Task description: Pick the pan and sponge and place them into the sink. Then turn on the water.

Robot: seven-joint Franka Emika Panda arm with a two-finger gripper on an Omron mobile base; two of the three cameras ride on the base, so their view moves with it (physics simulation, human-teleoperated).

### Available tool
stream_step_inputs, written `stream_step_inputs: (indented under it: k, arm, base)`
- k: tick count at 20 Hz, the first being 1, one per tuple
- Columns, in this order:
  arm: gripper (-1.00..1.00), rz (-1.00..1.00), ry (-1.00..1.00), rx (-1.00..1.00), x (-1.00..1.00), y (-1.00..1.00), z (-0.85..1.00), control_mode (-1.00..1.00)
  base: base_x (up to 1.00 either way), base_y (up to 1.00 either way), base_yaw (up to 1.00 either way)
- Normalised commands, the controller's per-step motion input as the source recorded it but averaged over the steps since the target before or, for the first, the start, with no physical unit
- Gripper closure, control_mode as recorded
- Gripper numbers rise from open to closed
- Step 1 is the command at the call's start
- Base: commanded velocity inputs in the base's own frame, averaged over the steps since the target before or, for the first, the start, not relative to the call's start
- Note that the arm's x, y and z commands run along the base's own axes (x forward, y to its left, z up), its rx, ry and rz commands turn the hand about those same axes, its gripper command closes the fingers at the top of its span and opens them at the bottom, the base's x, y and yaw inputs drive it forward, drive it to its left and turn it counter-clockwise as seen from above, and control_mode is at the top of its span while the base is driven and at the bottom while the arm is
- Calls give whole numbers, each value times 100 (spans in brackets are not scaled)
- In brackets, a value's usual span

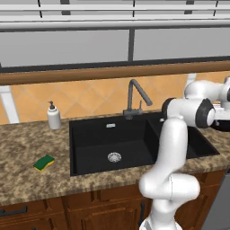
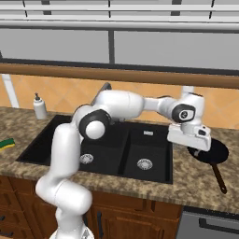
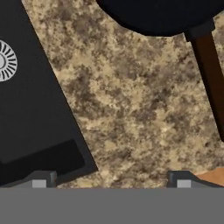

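Claw (image 3: 111, 179) hanging over counter (image 3: 131, 109), jaws wide apart, gripping nothing. One pan (image 2: 215, 151) lying on counter right of sink (image 2: 70, 135), handle toward front edge. One sponge (image 1: 44, 163) sitting left of sink. Two basins, two drains. Arm reaching rightward across sink.

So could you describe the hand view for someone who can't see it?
Looking down at a speckled brown counter, the open end effector hovers above bare stone. A black pan with its dark handle sits at the top edge, and the black sink with a silver drain runs along the left.
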Motion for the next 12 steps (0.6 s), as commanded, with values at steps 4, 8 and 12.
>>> stream_step_inputs:
  k: [4,8,12]
  arm:
    - [-100,0,-9,0,-9,-22,-41,-100]
    - [-100,3,-16,0,-21,-29,-51,-100]
    - [-100,2,-9,-2,-15,-32,-39,-100]
  base:
    - [0,0,0]
    - [0,0,0]
    - [0,0,0]
